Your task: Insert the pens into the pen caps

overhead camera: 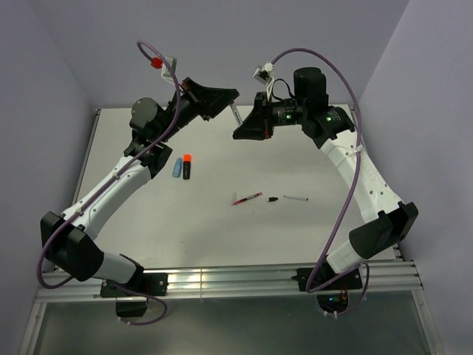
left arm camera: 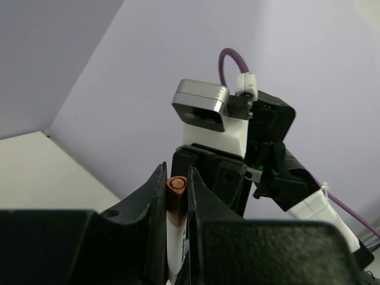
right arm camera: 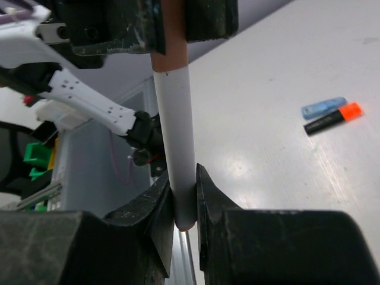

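Both grippers hold one white pen point(overhead camera: 235, 113) in the air above the far middle of the table. My left gripper point(left arm camera: 177, 173) is shut on its brown-red capped end point(left arm camera: 176, 193); in the top view the left gripper point(overhead camera: 226, 101) is at the pen's far end. My right gripper point(right arm camera: 184, 181) is shut on the white barrel point(right arm camera: 177, 130); in the top view the right gripper point(overhead camera: 244, 127) is at its near end. The brown-red end point(right arm camera: 170, 29) sits in the left jaws at the top of the right wrist view.
On the table lie a light-blue marker point(overhead camera: 177, 167) beside a black marker with an orange end point(overhead camera: 187, 167), a slim red pen point(overhead camera: 247, 198), a tiny black cap point(overhead camera: 273, 200) and a slim white pen point(overhead camera: 295, 198). Both markers point(right arm camera: 323, 107) also show in the right wrist view.
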Controlling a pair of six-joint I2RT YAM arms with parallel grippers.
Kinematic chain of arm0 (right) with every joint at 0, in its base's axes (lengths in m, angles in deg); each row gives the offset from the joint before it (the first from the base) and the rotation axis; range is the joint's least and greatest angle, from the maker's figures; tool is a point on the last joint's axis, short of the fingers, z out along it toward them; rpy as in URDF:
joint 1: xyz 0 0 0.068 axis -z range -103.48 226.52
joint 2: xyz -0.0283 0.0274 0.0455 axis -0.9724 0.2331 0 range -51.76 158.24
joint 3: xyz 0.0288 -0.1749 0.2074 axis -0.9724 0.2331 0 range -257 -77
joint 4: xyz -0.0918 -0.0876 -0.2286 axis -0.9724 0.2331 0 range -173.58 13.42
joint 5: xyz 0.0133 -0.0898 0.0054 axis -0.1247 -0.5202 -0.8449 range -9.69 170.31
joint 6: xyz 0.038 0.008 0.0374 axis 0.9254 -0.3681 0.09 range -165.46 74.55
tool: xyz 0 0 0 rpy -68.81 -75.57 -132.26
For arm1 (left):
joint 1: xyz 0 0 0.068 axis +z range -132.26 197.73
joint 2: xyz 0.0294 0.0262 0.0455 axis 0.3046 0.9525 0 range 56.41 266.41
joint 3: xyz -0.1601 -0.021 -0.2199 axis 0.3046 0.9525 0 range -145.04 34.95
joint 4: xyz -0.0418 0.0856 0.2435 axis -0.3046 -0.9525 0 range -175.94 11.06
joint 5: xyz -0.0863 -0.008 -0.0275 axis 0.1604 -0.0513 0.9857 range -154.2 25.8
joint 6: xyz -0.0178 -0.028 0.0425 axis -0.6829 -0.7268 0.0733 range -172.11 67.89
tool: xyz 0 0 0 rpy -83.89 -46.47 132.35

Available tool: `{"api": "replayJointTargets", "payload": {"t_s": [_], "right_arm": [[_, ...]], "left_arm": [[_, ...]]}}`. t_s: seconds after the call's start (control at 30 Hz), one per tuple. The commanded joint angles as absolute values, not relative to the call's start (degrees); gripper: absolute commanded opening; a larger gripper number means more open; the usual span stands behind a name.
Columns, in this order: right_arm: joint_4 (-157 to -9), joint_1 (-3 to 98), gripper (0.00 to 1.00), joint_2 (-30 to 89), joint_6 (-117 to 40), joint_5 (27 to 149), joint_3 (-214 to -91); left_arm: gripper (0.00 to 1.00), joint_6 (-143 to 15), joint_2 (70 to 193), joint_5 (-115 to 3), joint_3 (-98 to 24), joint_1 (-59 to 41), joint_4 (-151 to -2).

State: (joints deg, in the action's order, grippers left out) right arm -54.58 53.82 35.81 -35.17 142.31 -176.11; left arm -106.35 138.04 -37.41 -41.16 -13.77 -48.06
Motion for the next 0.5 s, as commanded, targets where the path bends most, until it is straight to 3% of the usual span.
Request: {"api": "replayJointTargets", "payload": {"t_s": [0.0, 0.23, 0.47], "right_arm": [[-71.72, 55.25, 0.0, 34.2, -37.54, 120.4, -184.23], [-69.6, 52.88, 0.0, 33.76, -39.04, 113.36, -184.23], [-69.6, 52.79, 0.0, 33.49, -40.62, 117.84, -182.39]], "left_arm": [[0.0, -105.9, 140.17, -15.76, -37.82, -20.15, -70.93], [0.0, -106.25, 140.7, -22.36, -39.75, -19.97, -74.36], [0.0, -108.62, 140.88, -18.67, -37.82, -18.57, -67.96]]}}
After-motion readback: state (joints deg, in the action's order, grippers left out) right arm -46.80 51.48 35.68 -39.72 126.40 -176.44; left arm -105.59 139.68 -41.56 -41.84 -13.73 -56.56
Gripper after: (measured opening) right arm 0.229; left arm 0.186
